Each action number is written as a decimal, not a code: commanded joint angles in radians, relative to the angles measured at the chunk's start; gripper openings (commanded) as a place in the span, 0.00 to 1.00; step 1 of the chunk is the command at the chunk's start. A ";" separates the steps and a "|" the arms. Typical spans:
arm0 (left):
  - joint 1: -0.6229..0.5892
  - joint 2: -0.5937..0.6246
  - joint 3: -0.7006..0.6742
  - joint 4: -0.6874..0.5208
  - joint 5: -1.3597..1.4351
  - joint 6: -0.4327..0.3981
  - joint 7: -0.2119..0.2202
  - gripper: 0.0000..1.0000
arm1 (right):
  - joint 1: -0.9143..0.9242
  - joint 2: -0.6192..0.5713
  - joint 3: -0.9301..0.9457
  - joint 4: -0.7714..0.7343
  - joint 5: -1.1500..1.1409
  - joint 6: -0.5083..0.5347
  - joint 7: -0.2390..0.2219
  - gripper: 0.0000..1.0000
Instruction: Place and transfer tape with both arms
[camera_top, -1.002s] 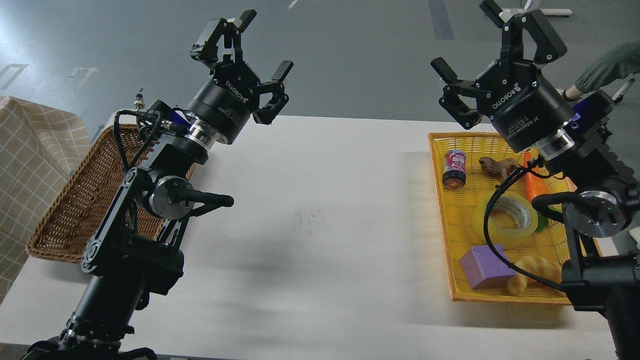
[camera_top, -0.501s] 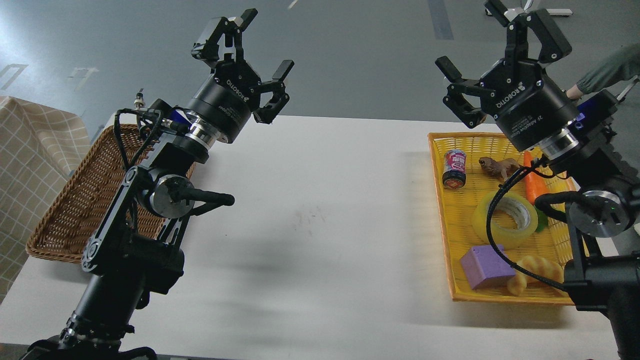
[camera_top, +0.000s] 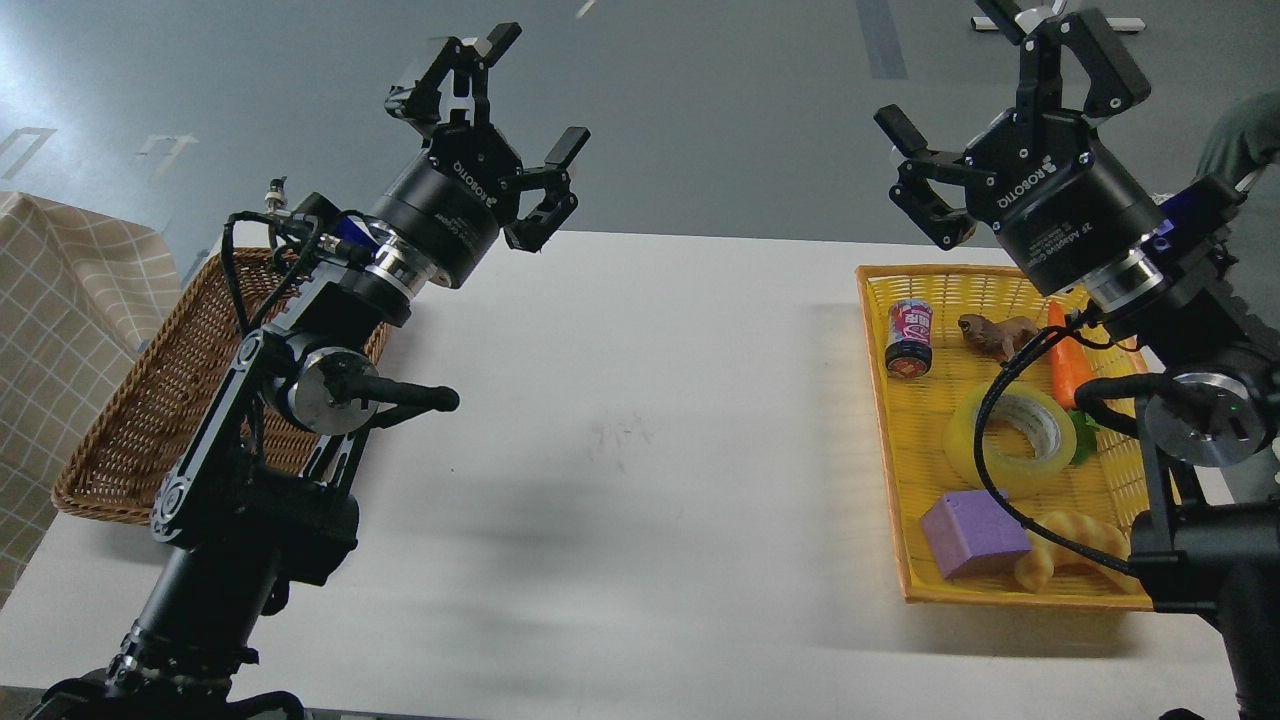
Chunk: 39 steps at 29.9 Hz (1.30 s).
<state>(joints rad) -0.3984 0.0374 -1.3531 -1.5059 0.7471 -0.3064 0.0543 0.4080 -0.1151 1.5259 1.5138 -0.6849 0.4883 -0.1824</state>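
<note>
The tape (camera_top: 1012, 437), a translucent yellow roll with a whitish core, lies flat in the yellow tray (camera_top: 905, 520) at the right. A black cable of my right arm crosses in front of it. My right gripper (camera_top: 995, 70) is open and empty, raised high above the tray's far end. My left gripper (camera_top: 510, 90) is open and empty, raised above the table's far left, near the wicker basket (camera_top: 130, 430).
The tray also holds a small can (camera_top: 909, 339), a brown toy animal (camera_top: 995, 332), a carrot (camera_top: 1066, 364), a purple cube (camera_top: 972, 533) and a croissant (camera_top: 1070, 545). A checked cloth (camera_top: 55, 320) hangs at the far left. A person's sleeve (camera_top: 1240, 135) shows at the right edge.
My right gripper has risen slightly and shifted right. My left arm has barely moved. The tape has not moved.
</note>
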 joint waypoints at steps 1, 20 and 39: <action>0.006 -0.002 -0.001 -0.005 -0.002 -0.039 -0.097 0.98 | -0.005 -0.018 0.025 -0.006 0.005 0.000 0.000 1.00; 0.044 0.001 0.002 -0.002 0.015 -0.030 -0.091 0.98 | -0.023 -0.006 0.062 -0.070 0.049 0.000 -0.029 1.00; 0.050 0.006 0.002 -0.040 0.015 -0.014 -0.082 0.98 | -0.032 -0.005 0.065 -0.053 -0.031 0.000 -0.026 1.00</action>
<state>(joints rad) -0.3473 0.0433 -1.3515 -1.5454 0.7623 -0.3220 -0.0356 0.3789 -0.1155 1.5886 1.4523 -0.7106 0.4888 -0.2103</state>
